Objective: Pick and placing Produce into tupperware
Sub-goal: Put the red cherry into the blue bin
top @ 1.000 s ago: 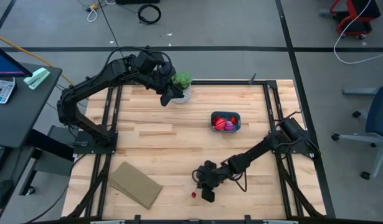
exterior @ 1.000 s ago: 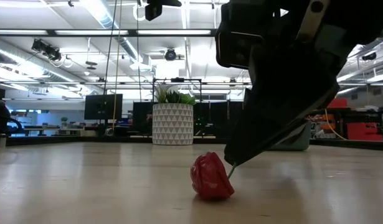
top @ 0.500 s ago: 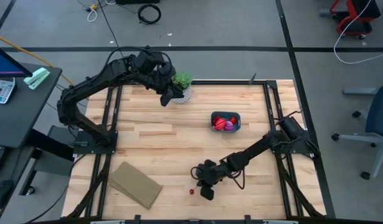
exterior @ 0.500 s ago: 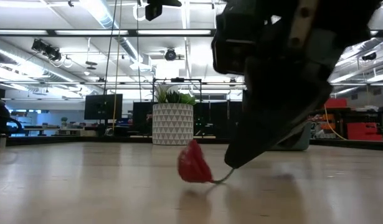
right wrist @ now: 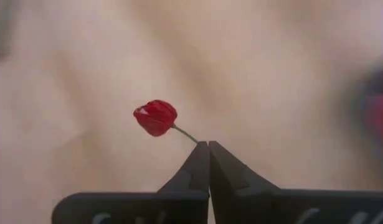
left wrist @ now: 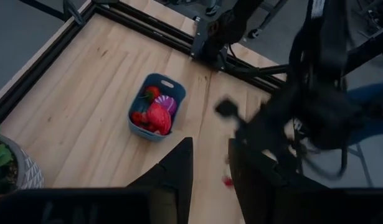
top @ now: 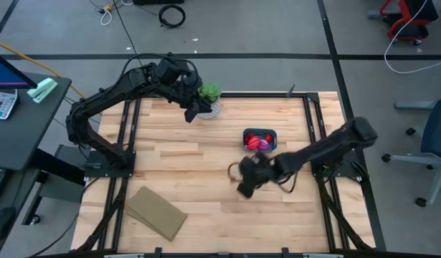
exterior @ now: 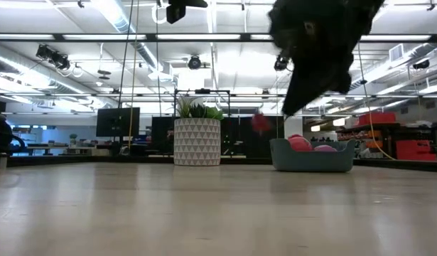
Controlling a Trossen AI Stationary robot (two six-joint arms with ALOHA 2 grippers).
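Note:
A small red produce piece (right wrist: 155, 117) with a thin green stem hangs in front of my right gripper (right wrist: 208, 144), which is shut on it. In the high view my right gripper (top: 244, 185) hovers over the table's middle, just near-left of the teal tupperware (top: 260, 140). The tupperware holds red and purple produce and stands on its base. In the low view the red piece (exterior: 261, 122) is a blur in the air below the gripper. My left gripper (left wrist: 210, 177) waits open and raised beside the potted plant (top: 210, 95) at the far edge. My right gripper pinches the free end of the produce's green stem (right wrist: 189, 135) between its two fingertips. The fingers slant down from above. The red piece sticks out beyond the tips on its stem, lifted clear of the table.
A flat tan slab (top: 156, 213) lies near the table's near-left corner. The plant's white patterned pot (exterior: 197, 141) stands at the far edge, left of the tupperware (exterior: 312, 156). Bare wood lies between the slab and the tupperware.
My right gripper has risen from the near edge and gone toward the far edge and the tupperware, tipping less steeply. The red produce, which rested on the table, first tipped and slid by its stem, then came up clear of the table.

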